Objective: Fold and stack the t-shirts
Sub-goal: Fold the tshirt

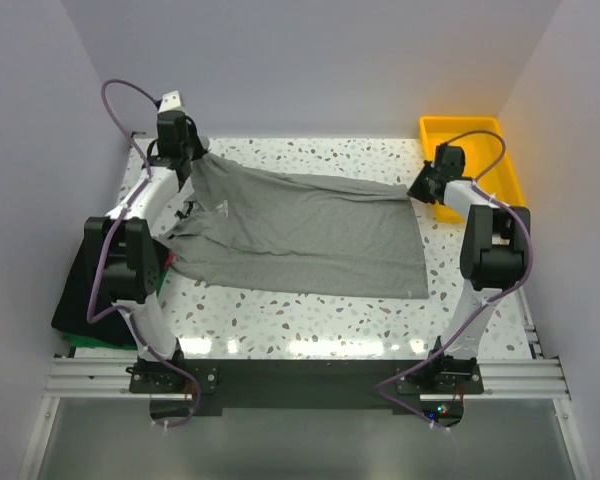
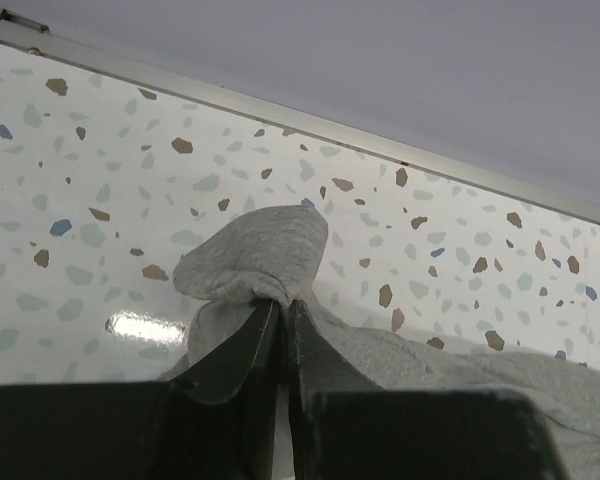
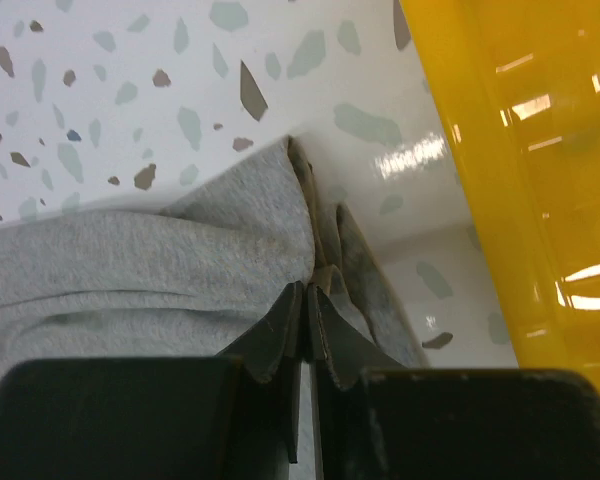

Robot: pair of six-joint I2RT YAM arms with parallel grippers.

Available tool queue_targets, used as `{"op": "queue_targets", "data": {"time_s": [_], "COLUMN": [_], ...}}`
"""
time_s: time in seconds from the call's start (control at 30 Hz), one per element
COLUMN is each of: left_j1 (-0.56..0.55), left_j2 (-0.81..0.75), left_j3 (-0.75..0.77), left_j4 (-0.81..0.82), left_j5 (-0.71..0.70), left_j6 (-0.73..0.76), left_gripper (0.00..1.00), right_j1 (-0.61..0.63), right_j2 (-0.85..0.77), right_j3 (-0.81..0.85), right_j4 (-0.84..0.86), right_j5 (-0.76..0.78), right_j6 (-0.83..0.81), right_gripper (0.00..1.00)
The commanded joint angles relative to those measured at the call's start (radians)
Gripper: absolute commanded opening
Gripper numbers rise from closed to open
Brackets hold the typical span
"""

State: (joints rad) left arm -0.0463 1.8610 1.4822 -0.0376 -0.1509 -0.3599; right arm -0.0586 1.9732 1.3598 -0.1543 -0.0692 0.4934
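A heather-grey t-shirt (image 1: 310, 235) lies stretched across the speckled table, with a small white logo near its left end. My left gripper (image 1: 192, 165) is at the far left and is shut on a bunched corner of the shirt (image 2: 255, 260); in the left wrist view the jaws (image 2: 283, 304) pinch the cloth at their tips. At the far right, my right gripper (image 1: 420, 190) is shut on the shirt's edge (image 3: 180, 270), with the fabric caught between the nearly closed tips (image 3: 307, 288). A folded black t-shirt (image 1: 80, 290) lies on a green one (image 1: 92, 343) at the table's left edge.
A yellow plastic tray (image 1: 480, 128) stands at the back right corner, just beside my right gripper, and its wall (image 3: 480, 180) is close in the right wrist view. Walls enclose the table at the back and on both sides.
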Motion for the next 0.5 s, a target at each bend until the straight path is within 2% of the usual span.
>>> {"op": "queue_targets", "data": {"time_s": [0.0, 0.2, 0.37, 0.47], "left_j1": [0.006, 0.006, 0.006, 0.006], "left_j2": [-0.062, -0.112, -0.12, -0.118], "left_j3": [-0.052, -0.114, -0.146, -0.148], "left_j4": [0.047, 0.041, 0.039, 0.039], "left_j5": [-0.026, -0.039, -0.042, -0.041], "left_j6": [-0.03, -0.059, -0.063, -0.063], "left_gripper": [0.0, 0.0, 0.0, 0.0], "right_j1": [-0.004, -0.004, -0.003, -0.003], "right_j2": [-0.097, -0.135, -0.149, -0.157], "right_j3": [-0.074, -0.154, -0.165, -0.14], "right_j4": [0.065, 0.082, 0.073, 0.055], "right_j5": [0.012, 0.014, 0.003, 0.009], "right_j6": [0.027, 0.043, 0.051, 0.045], "right_gripper": [0.07, 0.12, 0.34, 0.36]}}
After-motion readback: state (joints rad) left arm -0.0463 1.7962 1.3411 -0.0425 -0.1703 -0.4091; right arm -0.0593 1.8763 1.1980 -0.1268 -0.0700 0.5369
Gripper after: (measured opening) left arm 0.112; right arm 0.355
